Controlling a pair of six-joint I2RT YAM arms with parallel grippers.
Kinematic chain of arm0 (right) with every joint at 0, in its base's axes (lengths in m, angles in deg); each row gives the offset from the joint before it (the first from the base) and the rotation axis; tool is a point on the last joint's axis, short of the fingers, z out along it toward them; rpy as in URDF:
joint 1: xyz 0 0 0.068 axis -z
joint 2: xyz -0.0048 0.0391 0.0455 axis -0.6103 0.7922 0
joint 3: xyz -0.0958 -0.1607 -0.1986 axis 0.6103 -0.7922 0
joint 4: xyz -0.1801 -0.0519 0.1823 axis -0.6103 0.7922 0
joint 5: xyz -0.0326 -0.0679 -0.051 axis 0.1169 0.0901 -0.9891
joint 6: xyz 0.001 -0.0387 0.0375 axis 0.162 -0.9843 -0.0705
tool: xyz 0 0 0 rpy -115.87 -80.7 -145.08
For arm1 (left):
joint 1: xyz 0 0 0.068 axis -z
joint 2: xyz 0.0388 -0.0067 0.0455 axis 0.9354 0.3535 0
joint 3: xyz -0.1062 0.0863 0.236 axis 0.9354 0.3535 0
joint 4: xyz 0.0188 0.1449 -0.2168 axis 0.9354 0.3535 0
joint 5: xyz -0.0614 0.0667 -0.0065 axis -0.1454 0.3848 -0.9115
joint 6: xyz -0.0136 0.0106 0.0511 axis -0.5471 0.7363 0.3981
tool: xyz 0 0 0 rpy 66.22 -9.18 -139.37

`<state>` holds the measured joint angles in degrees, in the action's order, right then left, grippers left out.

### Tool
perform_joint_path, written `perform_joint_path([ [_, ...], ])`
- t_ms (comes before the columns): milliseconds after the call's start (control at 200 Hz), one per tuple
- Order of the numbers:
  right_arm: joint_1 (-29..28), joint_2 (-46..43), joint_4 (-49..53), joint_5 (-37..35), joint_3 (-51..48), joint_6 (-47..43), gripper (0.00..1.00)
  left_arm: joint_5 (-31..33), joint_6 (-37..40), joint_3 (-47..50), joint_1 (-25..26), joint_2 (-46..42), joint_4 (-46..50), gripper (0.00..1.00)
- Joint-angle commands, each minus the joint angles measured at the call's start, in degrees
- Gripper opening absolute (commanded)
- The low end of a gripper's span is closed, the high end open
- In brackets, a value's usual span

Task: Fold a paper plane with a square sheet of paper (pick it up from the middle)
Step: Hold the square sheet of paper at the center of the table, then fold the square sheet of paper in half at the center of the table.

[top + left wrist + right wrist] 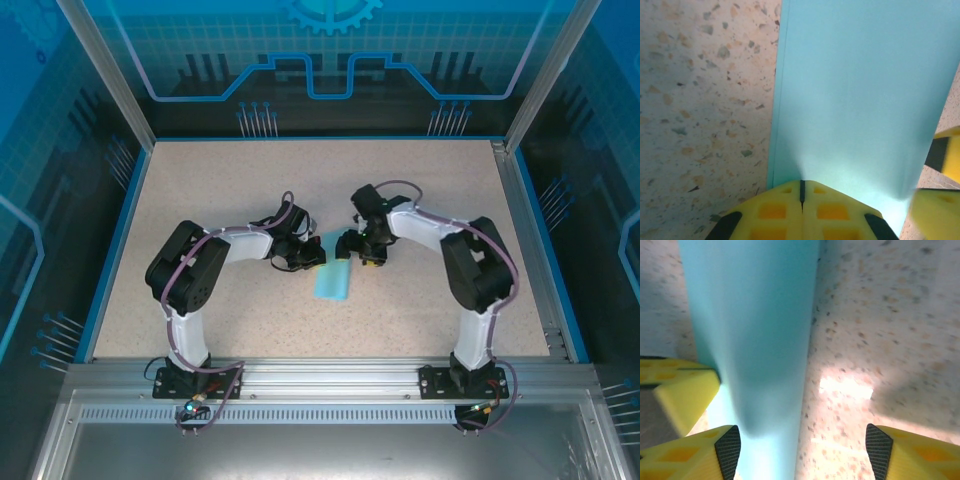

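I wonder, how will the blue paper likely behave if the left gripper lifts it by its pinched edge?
The paper looks thin, so it would probably droop from the left gripper. Pinched at one spot, it may swing or twist. Its folded, doubled edge likely adds slight stiffness.

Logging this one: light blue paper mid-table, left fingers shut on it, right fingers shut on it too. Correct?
Not the right side. The right fingers stand open, as the right wrist view shows: they are wide apart, with the blue paper and bare table between them. The left fingers are shut on the paper's edge.
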<state>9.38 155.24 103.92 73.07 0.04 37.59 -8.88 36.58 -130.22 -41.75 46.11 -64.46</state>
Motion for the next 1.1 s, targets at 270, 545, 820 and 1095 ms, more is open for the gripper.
perform_joint_path([
  [270, 0.7, -4.7, -24.6, 17.7, -10.2, 3.7, 0.03, 1.1, 1.9, 0.8, 0.5, 1.4, 2.8, 0.00],
  [545, 0.5, -0.5, -24.7, 17.6, -10.7, 2.5, 0.00, 1.3, 2.0, 1.3, 0.5, 1.4, 2.7, 0.00],
  [820, 1.9, 0.2, -25.8, 17.6, -14.1, 0.8, 0.01, 1.4, 1.9, 1.5, 0.5, 1.4, 2.8, 0.00],
  [1095, 3.4, -0.3, -29.4, 17.6, -19.0, -1.3, 0.05, 1.4, 2.0, 2.0, 0.5, 1.5, 2.5, 0.00],
])
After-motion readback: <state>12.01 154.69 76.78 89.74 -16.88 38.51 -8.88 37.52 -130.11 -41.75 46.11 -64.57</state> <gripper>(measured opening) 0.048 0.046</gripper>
